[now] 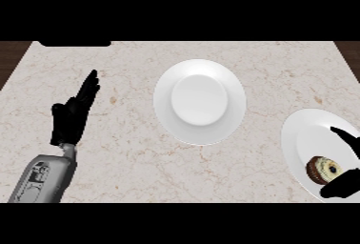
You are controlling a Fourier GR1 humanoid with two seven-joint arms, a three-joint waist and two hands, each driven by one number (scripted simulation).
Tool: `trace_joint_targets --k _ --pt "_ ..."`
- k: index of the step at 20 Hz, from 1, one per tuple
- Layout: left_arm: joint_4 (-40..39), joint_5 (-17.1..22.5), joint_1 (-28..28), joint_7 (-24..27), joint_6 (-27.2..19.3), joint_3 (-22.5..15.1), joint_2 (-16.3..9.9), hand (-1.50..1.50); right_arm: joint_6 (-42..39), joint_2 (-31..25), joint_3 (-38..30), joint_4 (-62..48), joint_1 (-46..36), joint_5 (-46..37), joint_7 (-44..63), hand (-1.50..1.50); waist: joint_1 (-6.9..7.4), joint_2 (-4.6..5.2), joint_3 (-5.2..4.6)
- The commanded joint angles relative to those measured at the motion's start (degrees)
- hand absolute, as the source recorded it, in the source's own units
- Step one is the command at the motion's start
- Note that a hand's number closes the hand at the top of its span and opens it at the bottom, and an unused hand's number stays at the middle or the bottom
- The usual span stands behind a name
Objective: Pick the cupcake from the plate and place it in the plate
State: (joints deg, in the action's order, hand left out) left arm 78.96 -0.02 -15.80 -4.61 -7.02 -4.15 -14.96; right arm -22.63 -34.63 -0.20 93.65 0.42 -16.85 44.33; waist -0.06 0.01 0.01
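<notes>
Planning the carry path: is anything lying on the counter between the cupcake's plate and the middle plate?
Nothing visible. Bare marble counter separates the right-edge white plate holding the brown cream-topped cupcake from the round white centre plate. The black right hand is already at the cupcake.

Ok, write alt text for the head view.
At the right edge, the robot's black right hand brackets a small brown, cream-topped cupcake on a round white plate, fingers above and thumb below. A second round white plate sits mid-counter; the open left hand rests at left.

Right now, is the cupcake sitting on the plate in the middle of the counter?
No, the cupcake lies on the right plate between the right hand's fingers; the middle plate holds nothing.
</notes>
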Motion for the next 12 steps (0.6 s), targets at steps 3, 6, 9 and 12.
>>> trace_joint_targets --k 3,6,9,12 --pt "0.5 -1.2 1.2 1.1 2.4 2.5 1.3 0.0 -2.7 4.0 -1.9 -2.5 -1.5 -4.0 0.2 -1.5 0.0 -0.02 -0.02" --pt "1.7 -3.0 -0.6 -2.4 1.0 1.1 2.9 0.0 -2.8 3.0 -2.8 -7.5 -0.2 -5.8 -7.2 -1.5 -0.03 -0.01 -0.01" --pt "4.2 -3.6 3.1 -1.2 0.7 0.7 3.4 0.0 3.7 6.0 -0.6 0.6 6.2 -10.9 -8.1 1.5 -0.21 -0.12 -0.02" --pt "1.8 -3.6 1.2 0.0 2.6 3.0 2.5 0.0 4.4 6.4 -1.7 -8.2 -0.7 -14.5 -11.1 1.5 0.02 0.0 -0.01"
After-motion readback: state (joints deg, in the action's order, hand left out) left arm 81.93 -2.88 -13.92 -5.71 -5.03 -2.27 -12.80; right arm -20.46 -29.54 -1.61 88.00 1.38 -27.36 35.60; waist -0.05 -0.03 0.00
